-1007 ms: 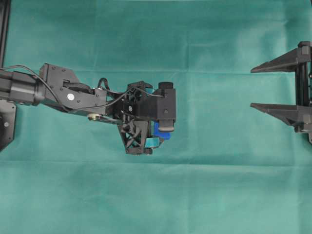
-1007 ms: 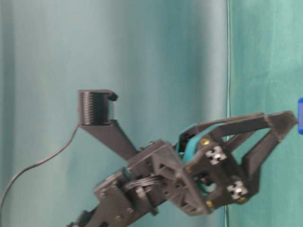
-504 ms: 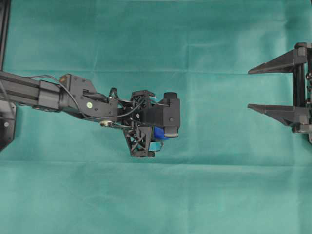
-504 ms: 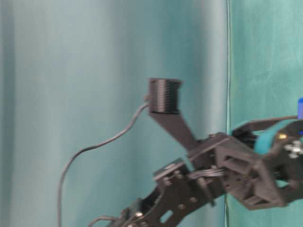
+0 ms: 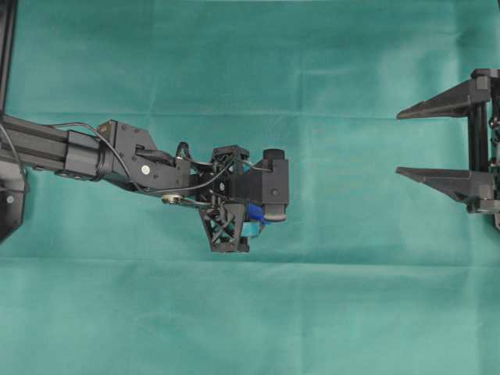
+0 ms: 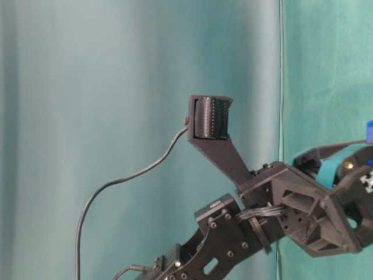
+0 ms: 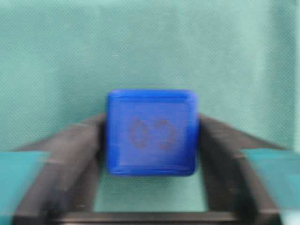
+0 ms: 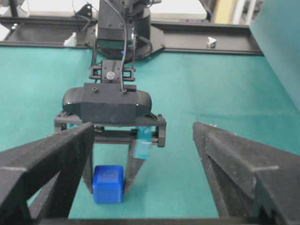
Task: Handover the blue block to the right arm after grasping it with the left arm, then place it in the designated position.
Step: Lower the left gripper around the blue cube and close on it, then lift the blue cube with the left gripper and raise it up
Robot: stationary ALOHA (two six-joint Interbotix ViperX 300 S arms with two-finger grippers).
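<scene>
- Up close in your left wrist view, the blue block [image 7: 150,132] sat square between the two dark fingers [image 7: 70,159] of the left gripper [image 7: 150,140], and both fingers looked pressed right against its sides, so that gripper was clamped on the block. You could make out a faint dark mark on the face toward the camera. The shot was a bit blurry, though.
- The block rested low on the green cloth [image 7: 150,42] covering your bench; whether it was actually touching the cloth, I couldn't tell.
- From your right wrist view, the right gripper [image 8: 140,154] had its plain black fingers [image 8: 47,154] spread wide apart with nothing between them. Past them, the left arm [image 8: 108,105] faced the camera with the block [image 8: 108,183] pinched at its tips and a teal band [image 8: 143,140] showing on one finger.
- From overhead, the left gripper [image 5: 248,223] sat around the middle of the cloth [image 5: 250,78], with the block [image 5: 255,221] mostly hidden under the wrist camera. The right gripper [image 5: 437,141] was well apart from it at the right edge.
- The table-level view only caught the left arm [image 6: 280,210] and a sliver of blue [image 6: 369,132] at the right edge.
</scene>
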